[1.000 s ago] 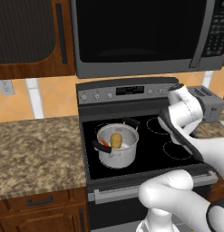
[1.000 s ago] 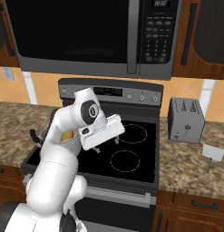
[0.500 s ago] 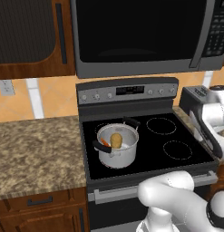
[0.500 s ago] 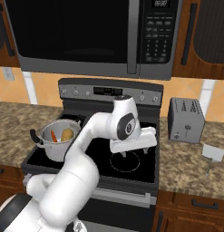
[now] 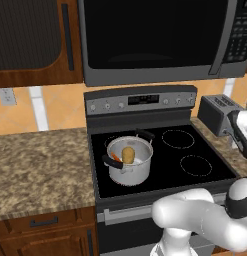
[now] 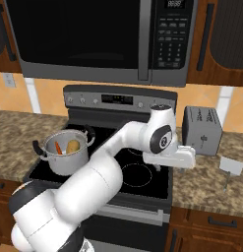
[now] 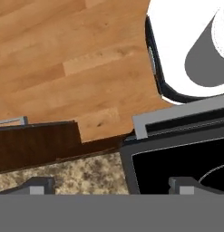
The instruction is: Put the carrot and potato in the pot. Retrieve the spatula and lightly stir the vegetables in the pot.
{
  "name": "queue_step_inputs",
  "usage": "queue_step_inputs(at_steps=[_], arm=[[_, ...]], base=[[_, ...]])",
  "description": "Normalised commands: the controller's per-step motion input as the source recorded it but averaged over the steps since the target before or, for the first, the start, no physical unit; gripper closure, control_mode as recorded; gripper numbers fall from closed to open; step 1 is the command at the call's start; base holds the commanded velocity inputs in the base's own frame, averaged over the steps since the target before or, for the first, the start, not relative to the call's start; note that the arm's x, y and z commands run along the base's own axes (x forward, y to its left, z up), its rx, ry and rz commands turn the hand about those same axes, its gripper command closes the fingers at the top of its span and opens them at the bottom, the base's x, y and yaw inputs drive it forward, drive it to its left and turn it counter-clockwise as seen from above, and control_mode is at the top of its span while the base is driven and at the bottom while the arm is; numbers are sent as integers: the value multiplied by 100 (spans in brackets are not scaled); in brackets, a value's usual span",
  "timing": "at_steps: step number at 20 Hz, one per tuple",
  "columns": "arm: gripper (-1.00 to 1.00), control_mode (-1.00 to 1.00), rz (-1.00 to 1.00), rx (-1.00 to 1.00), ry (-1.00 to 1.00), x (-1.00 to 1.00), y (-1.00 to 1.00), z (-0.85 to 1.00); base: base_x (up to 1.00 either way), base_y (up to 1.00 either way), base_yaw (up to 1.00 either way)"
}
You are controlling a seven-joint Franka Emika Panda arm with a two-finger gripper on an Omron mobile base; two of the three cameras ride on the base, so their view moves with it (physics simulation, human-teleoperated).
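The slim orange carrot (image 5: 115, 158) and tan oval potato (image 5: 128, 154) sit inside the shiny steel pot (image 5: 128, 170) on the stove's near-left burner. The claw (image 6: 168, 159), spread wide and empty, hangs right of the stove; it should approach the grey-bladed spatula (image 6: 230, 167) on the right tabletop squarely.

The white arm reaches forward and to the robot's right, elbow bent, wrist turned so the hand points down. The gripper (image 7: 111, 183) hangs with its 2 fingers (image 7: 40, 184) spread wide apart, nothing between them.
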Motion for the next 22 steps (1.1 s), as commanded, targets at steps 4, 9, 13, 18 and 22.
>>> queue_step_inputs(at_steps=[4,9,13,18,22], arm=[[-100,-100,-21,0,-9,17,-100,0],[-100,-100,-14,1,-1,29,-100,-28],[-100,-100,-8,0,0,32,-86,-47],[-100,-100,-3,3,-3,29,-80,-3],[-100,-100,-2,6,-2,43,-51,-30]], base=[[0,0,0],[0,0,0],[0,0,0],[0,0,0],[0,0,0]])
